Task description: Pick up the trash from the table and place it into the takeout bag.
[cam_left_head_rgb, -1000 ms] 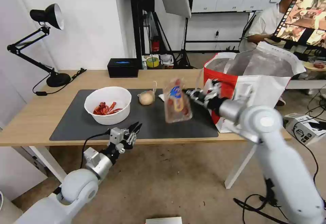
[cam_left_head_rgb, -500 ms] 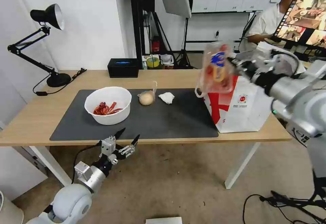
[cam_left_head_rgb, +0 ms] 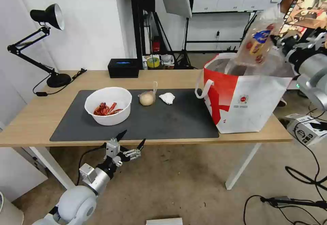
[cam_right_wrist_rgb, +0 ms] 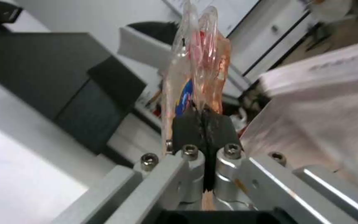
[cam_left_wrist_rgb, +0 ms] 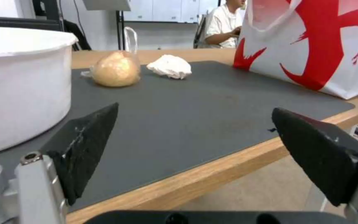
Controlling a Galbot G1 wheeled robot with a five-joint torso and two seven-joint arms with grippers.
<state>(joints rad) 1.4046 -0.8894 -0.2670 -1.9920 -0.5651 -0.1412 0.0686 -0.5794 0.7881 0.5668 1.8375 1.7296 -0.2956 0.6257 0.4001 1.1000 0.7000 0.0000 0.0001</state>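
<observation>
My right gripper [cam_left_head_rgb: 280, 45] is shut on the clear plastic tray [cam_left_head_rgb: 258, 44] with food scraps and holds it high over the open mouth of the red-and-white takeout bag [cam_left_head_rgb: 245, 100]. In the right wrist view the pads pinch the tray [cam_right_wrist_rgb: 197, 71] edge. On the dark mat [cam_left_head_rgb: 163, 121] remain the white bowl [cam_left_head_rgb: 108, 105] of red shells, the tan bagged lump [cam_left_head_rgb: 147, 98] and the crumpled tissue [cam_left_head_rgb: 167, 98]. My left gripper [cam_left_head_rgb: 130, 142] hangs open just in front of the table's front edge, facing the bowl [cam_left_wrist_rgb: 21, 84], lump [cam_left_wrist_rgb: 116, 69] and tissue [cam_left_wrist_rgb: 170, 66].
A black tissue box [cam_left_head_rgb: 123, 68] and a black desk lamp [cam_left_head_rgb: 46, 44] stand at the back of the wooden table [cam_left_head_rgb: 30, 116]. A monitor [cam_left_head_rgb: 306, 17] is behind the bag. Cables and a box [cam_left_head_rgb: 305, 129] lie on the floor at right.
My right gripper has carried the tray up and to the right, from in front of the bag to above its opening. The left gripper has opened.
</observation>
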